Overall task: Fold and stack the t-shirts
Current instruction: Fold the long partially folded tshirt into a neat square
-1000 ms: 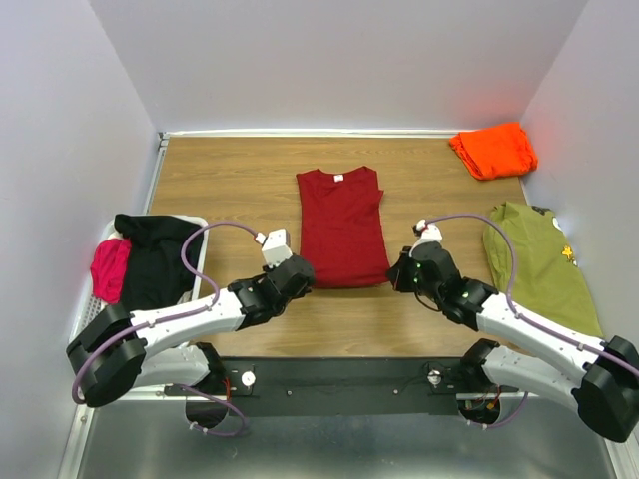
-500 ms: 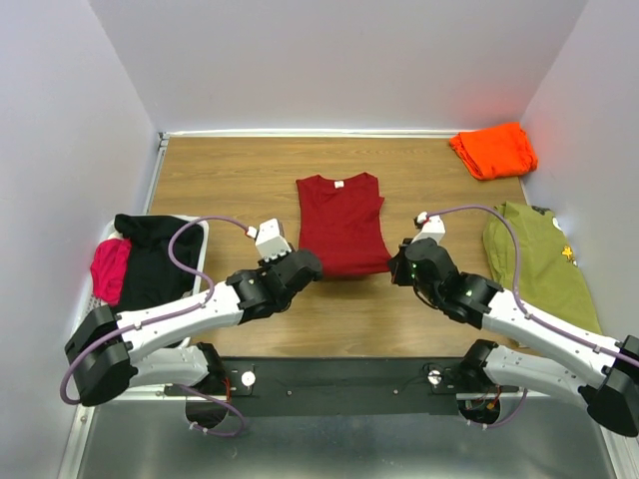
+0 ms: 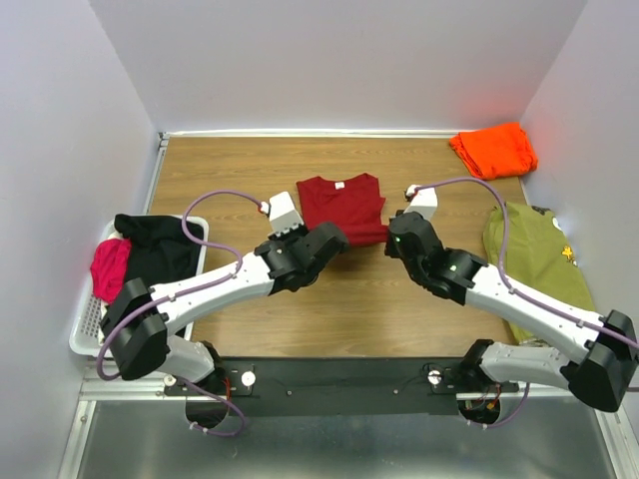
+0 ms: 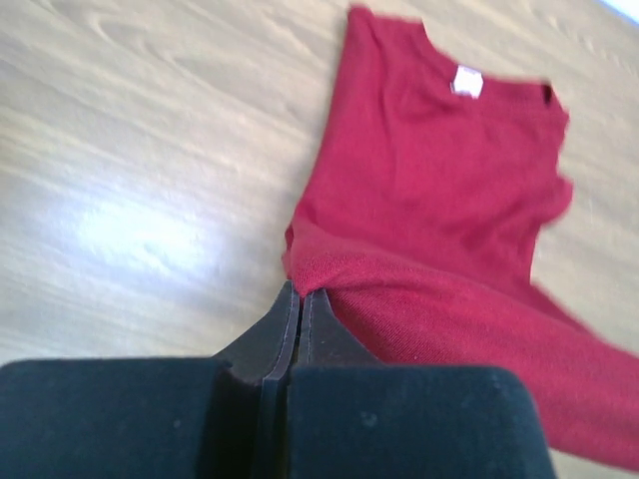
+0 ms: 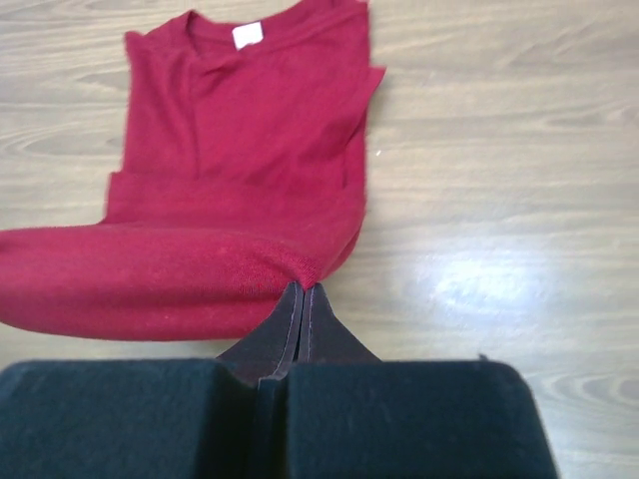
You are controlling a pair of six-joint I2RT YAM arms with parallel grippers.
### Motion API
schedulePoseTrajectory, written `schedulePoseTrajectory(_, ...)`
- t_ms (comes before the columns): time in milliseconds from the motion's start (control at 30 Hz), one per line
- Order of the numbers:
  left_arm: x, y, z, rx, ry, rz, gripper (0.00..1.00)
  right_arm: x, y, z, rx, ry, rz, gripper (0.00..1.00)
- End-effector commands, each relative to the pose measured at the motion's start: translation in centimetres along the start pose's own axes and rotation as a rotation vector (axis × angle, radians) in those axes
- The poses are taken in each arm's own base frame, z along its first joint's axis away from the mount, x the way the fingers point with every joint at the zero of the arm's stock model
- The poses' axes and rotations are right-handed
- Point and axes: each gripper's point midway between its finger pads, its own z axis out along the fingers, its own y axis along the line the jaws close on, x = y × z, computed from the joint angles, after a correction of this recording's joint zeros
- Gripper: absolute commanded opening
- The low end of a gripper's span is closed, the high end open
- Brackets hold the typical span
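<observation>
A dark red t-shirt point(image 3: 344, 205) with a white neck label lies in the middle of the wooden table, collar toward the back wall. Its lower half is lifted and doubled over toward the collar. My left gripper point(image 3: 332, 238) is shut on the hem's left corner point(image 4: 300, 289). My right gripper point(image 3: 392, 239) is shut on the hem's right corner point(image 5: 310, 284). The raised hem hangs as a roll between both grippers, seen close in both wrist views. A folded bright orange t-shirt point(image 3: 492, 150) lies at the back right corner.
An olive green shirt point(image 3: 539, 261) lies spread along the right edge. A white basket point(image 3: 85, 329) at the left holds black and pink clothes. Walls close the table on three sides.
Both grippers have moved away from the near edge toward the back wall, carrying the red shirt's hem over its body. The visible length of the shirt has shrunk.
</observation>
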Motion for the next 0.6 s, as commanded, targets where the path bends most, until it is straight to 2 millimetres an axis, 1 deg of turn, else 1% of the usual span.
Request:
schedulePoseTrajectory(0,-4.2,0.8,1.9,-0.119,-0.171,0.026,0.0,-3.0,-0.7,1.3,0.111,-0.098,-0.05,0.01)
schedulePoseTrajectory(33,-4.4,0.6,2.2,-0.123,-0.178,0.028,0.0,-3.8,-0.5,1.6,0.11,-0.115,-0.04,0.01)
schedulePoseTrajectory(67,-5.0,0.4,2.8,-0.135,-0.189,0.028,0.0,-3.9,-0.4,2.0,0.107,-0.113,-0.047,0.01)
schedulePoseTrajectory(100,-5.3,0.2,3.1,-0.139,-0.193,0.031,0.0,-3.8,-0.7,2.9,0.125,-0.108,-0.052,0.01)
schedulePoseTrajectory(133,-5.6,0.1,3.5,-0.144,-0.196,0.029,0.0,-4.4,-0.5,3.3,0.122,-0.121,-0.042,0.01)
schedulePoseTrajectory(167,-6.1,-0.2,4.1,-0.153,-0.206,0.018,0.0,-4.4,-0.5,3.8,0.118,-0.116,-0.046,0.01)
schedulePoseTrajectory(200,-6.4,-0.2,4.5,-0.159,-0.211,0.034,0.0,-4.4,-0.9,4.7,0.137,-0.109,-0.049,0.01)
schedulePoseTrajectory(267,-6.9,-0.9,5.4,-0.157,-0.217,0.029,0.0,-5.2,-0.7,5.6,0.131,-0.122,-0.046,0.01)
schedulePoseTrajectory(300,-7.2,-0.8,5.9,-0.169,-0.219,0.05,0.0,-5.5,-0.6,6.0,0.129,-0.127,-0.045,0.01)
schedulePoseTrajectory(333,-7.4,-1.0,6.2,-0.166,-0.219,0.053,0.0,-5.5,-0.9,7.1,0.142,-0.122,-0.044,0.01)
schedulePoseTrajectory(367,-7.7,-1.7,6.9,-0.161,-0.224,0.044,0.0,-6.1,-0.6,7.5,0.133,-0.127,-0.047,0.01)
schedulePoseTrajectory(400,-8.0,-2.0,7.2,-0.161,-0.228,0.047,0.0,-6.4,-1.2,8.3,0.145,-0.126,-0.043,0.01)
schedulePoseTrajectory(433,-8.4,-1.9,7.9,-0.169,-0.227,0.061,0.0,-6.7,-1.2,8.9,0.144,-0.129,-0.037,0.01)
schedulePoseTrajectory(467,-8.6,-2.6,8.5,-0.166,-0.231,0.057,0.0,-6.0,-1.1,10.0,0.137,-0.105,-0.049,0.01)
schedulePoseTrajectory(533,-9.2,-2.7,9.6,-0.178,-0.233,0.078,0.0,-6.9,-1.6,11.3,0.146,-0.115,-0.035,0.01)
schedulePoseTrajectory(567,-9.4,-3.4,10.3,-0.178,-0.236,0.074,0.0,-6.0,-1.7,12.4,0.14,-0.083,-0.047,0.01)
